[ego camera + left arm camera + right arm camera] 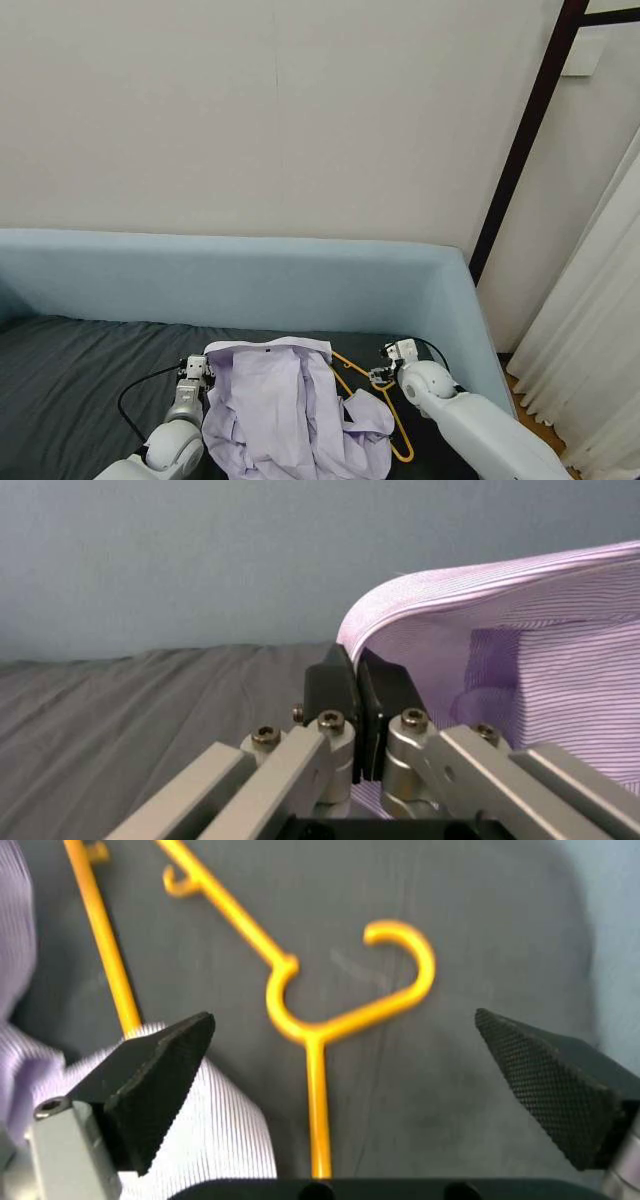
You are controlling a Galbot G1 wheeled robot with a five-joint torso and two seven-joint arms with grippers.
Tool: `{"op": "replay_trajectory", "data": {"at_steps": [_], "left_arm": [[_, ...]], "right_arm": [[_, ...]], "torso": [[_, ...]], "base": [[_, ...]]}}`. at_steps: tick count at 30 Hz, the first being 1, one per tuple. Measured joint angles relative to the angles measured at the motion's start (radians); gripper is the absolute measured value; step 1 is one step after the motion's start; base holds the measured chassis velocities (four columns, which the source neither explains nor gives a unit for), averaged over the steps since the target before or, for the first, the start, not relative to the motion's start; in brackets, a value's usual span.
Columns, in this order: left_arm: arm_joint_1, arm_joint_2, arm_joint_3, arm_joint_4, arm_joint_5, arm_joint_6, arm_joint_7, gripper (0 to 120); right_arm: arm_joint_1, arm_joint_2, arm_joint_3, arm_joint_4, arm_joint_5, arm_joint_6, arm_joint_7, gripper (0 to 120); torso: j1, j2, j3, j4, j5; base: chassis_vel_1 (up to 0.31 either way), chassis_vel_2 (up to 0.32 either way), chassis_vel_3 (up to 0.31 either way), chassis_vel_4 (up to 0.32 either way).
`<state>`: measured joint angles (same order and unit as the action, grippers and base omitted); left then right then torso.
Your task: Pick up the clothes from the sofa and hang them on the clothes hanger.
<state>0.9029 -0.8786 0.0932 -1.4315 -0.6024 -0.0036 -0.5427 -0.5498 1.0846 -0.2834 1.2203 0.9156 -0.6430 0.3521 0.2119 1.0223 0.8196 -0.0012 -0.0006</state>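
Note:
A lilac striped shirt (290, 410) lies crumpled on the dark sofa seat (70, 370). My left gripper (196, 372) is shut on the shirt's collar edge (352, 637) at the shirt's left side; its fingers (330, 690) pinch the fabric between them. A yellow clothes hanger (380, 400) lies flat to the right of the shirt, partly under it. My right gripper (385, 362) hovers open just above the hanger's hook (395, 975), with its pads (160, 1072) spread wide on either side of the hook.
The light blue sofa backrest (250, 280) runs behind, with its corner at the right. A dark door frame (520, 140) and white curtain (600, 330) stand beyond the sofa's right end. A black cable (135, 395) loops by my left arm.

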Motion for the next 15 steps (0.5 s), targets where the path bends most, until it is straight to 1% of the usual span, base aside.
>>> {"op": "replay_trajectory", "data": {"at_steps": [7, 9, 11, 12, 15], "left_arm": [[0.006, 0.01, 0.0, -0.017, 0.0, -0.002, 0.0, 0], [0.008, 0.01, 0.001, -0.021, 0.0, -0.004, 0.001, 0], [0.01, 0.009, 0.003, -0.021, 0.003, -0.007, 0.002, 0], [0.01, 0.009, 0.003, -0.021, 0.003, -0.007, 0.002, 0], [0.011, 0.001, 0.007, -0.02, 0.007, -0.01, 0.003, 0]], "right_arm": [[-0.043, 0.023, 0.036, -0.058, -0.043, -0.01, -0.03, 100], [-0.051, 0.034, 0.05, -0.083, -0.05, -0.004, -0.036, 96], [-0.053, 0.046, 0.061, -0.109, -0.057, 0.009, -0.039, 88], [-0.053, 0.046, 0.061, -0.109, -0.057, 0.009, -0.039, 88], [-0.052, 0.057, 0.067, -0.132, -0.055, 0.017, -0.044, 75]], "torso": [[0.0, 0.0, 0.0, -0.0001, 0.0], [0.0, 0.0, 0.0, -0.0001, -0.0002], [0.0, 0.0, 0.0, 0.0, -0.0001], [0.0, 0.0, 0.0, 0.0, -0.0001], [0.0, 0.0, 0.0, -0.0001, -0.0002]], "base": [[0.0, 0.0, 0.0, 0.0], [0.0, 0.0, 0.0, 0.0], [0.0, 0.0, 0.0, 0.0], [0.0, 0.0, 0.0, 0.0], [0.0, 0.0, 0.0, 0.0]]}}
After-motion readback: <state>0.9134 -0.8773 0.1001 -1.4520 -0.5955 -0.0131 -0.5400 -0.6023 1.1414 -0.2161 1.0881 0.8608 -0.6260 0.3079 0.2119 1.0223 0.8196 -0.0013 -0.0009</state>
